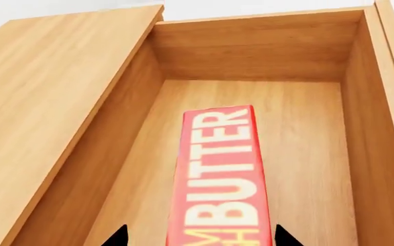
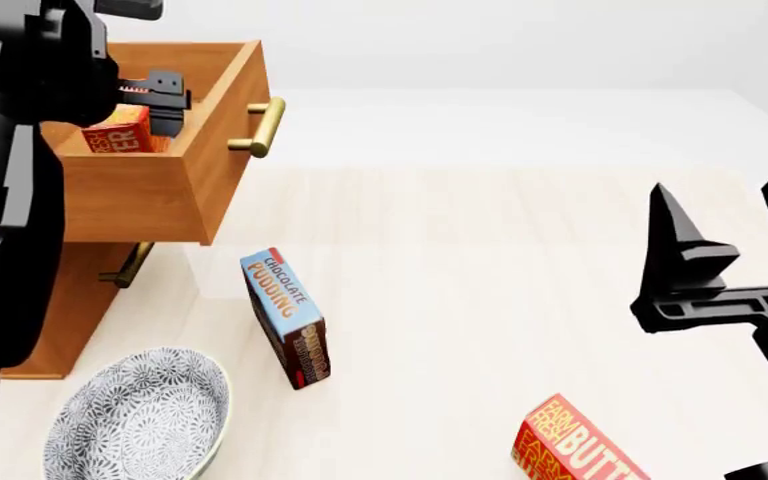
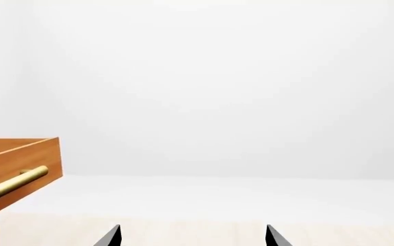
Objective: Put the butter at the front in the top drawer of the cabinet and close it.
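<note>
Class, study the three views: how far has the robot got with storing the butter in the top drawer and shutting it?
Done: the top drawer of the cabinet stands pulled out. In hand: the left gripper is open around the butter inside the drawer, having let go. Left: withdraw and push the drawer shut by its brass handle. The right gripper is open and idle; a second butter carton lies on the floor.

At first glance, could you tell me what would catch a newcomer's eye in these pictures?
The left gripper is open around a red butter carton inside the open top drawer. A second butter carton lies on the floor near the open right gripper, with a blue pudding box off to the left.
</note>
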You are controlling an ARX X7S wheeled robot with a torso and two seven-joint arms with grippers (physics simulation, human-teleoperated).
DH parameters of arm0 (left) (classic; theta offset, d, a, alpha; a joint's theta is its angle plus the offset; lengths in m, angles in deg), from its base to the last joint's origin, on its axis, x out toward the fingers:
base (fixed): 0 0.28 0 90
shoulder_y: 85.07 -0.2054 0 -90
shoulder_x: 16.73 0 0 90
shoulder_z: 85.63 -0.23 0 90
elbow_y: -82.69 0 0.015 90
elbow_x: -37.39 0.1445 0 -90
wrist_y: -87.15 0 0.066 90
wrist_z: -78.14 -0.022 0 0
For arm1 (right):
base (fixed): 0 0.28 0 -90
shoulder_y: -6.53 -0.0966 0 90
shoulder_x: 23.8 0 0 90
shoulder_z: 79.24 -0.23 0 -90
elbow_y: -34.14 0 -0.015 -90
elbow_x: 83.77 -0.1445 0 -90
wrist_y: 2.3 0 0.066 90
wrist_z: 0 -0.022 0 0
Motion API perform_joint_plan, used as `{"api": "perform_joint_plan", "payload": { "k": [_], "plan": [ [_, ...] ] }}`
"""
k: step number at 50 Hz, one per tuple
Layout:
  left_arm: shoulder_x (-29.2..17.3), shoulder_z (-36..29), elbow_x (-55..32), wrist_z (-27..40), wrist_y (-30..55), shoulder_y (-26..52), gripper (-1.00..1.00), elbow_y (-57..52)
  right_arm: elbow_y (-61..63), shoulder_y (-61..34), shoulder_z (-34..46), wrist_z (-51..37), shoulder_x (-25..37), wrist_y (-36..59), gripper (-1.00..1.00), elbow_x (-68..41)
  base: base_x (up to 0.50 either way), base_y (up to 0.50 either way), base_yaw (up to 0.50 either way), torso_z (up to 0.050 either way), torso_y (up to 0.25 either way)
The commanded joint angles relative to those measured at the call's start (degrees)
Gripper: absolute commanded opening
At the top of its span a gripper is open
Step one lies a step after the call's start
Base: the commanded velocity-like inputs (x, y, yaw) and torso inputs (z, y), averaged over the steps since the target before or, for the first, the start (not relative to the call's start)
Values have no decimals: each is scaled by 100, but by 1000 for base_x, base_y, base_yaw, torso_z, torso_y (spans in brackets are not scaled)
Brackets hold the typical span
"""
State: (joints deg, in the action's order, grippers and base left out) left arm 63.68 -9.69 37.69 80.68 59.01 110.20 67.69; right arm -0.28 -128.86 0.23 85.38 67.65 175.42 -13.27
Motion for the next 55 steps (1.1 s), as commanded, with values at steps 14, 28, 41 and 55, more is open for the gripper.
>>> {"api": "perform_joint_plan", "payload": {
  "k": [14, 28, 41, 55],
  "plan": [
    [102, -29, -20, -116, -59, 399, 100, -1, 99, 29, 46, 197, 31, 85, 100, 179, 0, 0, 0, 0, 0],
    [169, -123, -41, -249, -367, 667, 100, -2, 106, 19, 26, 250, 36, 79, 100, 185, 0, 0, 0, 0, 0],
    [255, -88, -62, -301, -1123, 703, 100, -2, 67, -57, 121, 323, 20, 114, 100, 310, 0, 0, 0, 0, 0],
    [470, -162, -34, -459, -2158, 528, 100, -278, 29, -56, 89, 203, -6, 64, 100, 170, 0, 0, 0, 0, 0]
  ]
}}
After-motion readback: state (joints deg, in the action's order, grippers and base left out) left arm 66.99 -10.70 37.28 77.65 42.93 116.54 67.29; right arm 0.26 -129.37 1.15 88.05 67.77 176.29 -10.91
